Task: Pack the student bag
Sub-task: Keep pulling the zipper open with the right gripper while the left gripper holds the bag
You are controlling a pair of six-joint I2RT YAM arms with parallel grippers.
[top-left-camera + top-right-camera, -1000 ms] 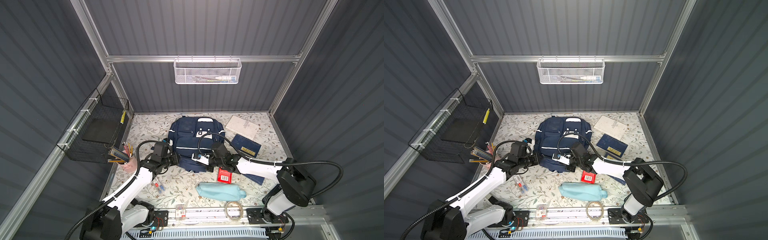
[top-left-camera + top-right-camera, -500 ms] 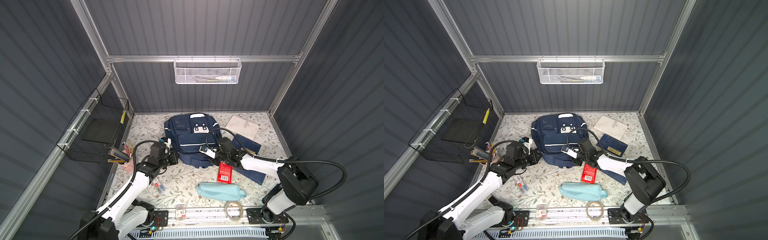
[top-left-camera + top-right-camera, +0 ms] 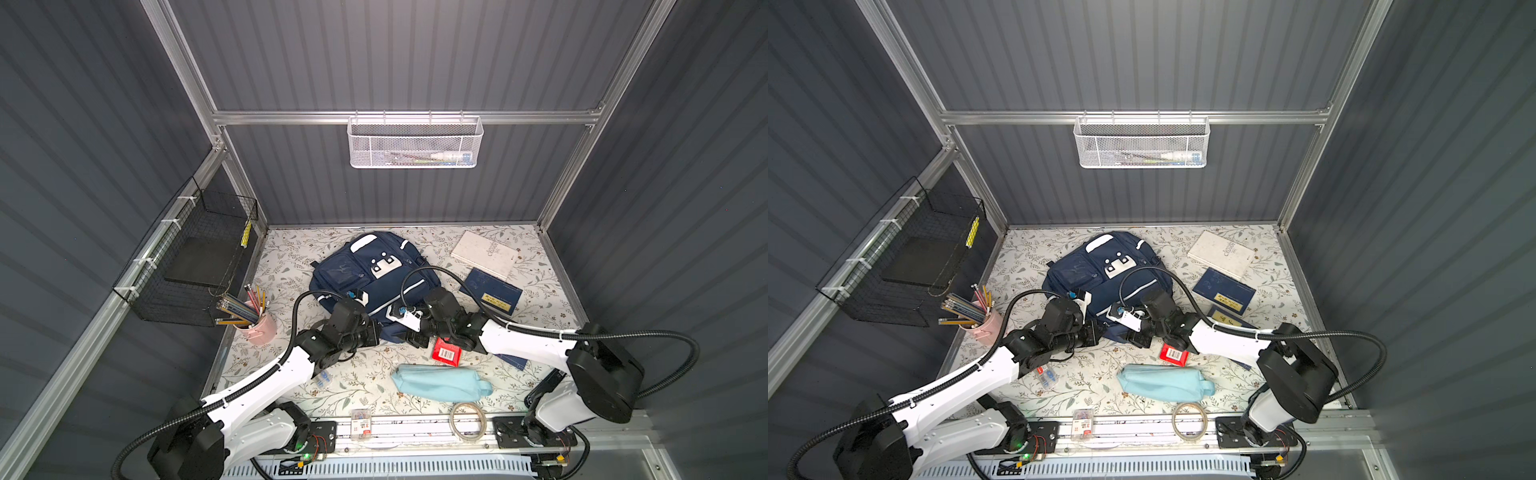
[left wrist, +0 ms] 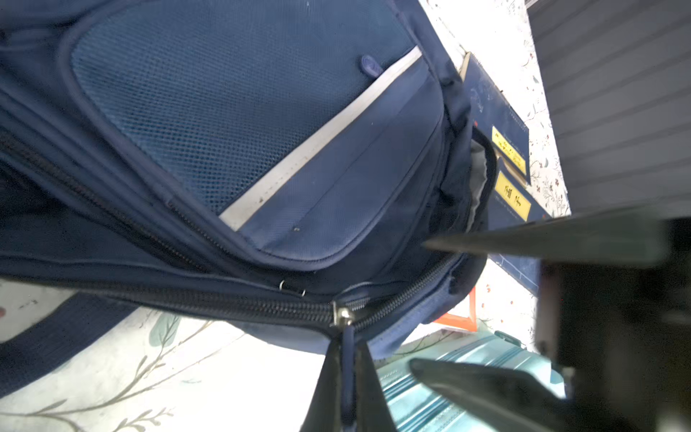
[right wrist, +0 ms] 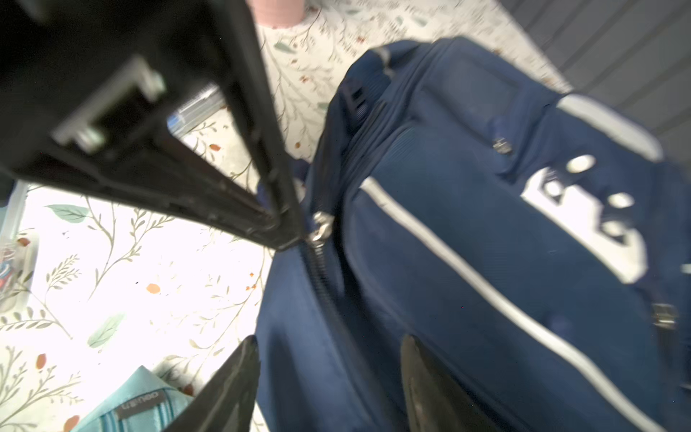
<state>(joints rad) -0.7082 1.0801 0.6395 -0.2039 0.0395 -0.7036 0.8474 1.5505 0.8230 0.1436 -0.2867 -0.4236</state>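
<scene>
**Navy bag ahead: left clamped on the zip, right parted**

Navy student bag lies flat on the table, its long axis running from the arms toward the back wall and its near edge between them. Your left gripper is pinched tight on the zip pull. Your right gripper stands wide astride the fabric, clamping nothing.

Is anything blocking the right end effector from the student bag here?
Nothing visible. The right end effector is open at the student bag, only bag fabric between its jaws. The left end effector pinches the zipper pull alongside, not in between.
</scene>
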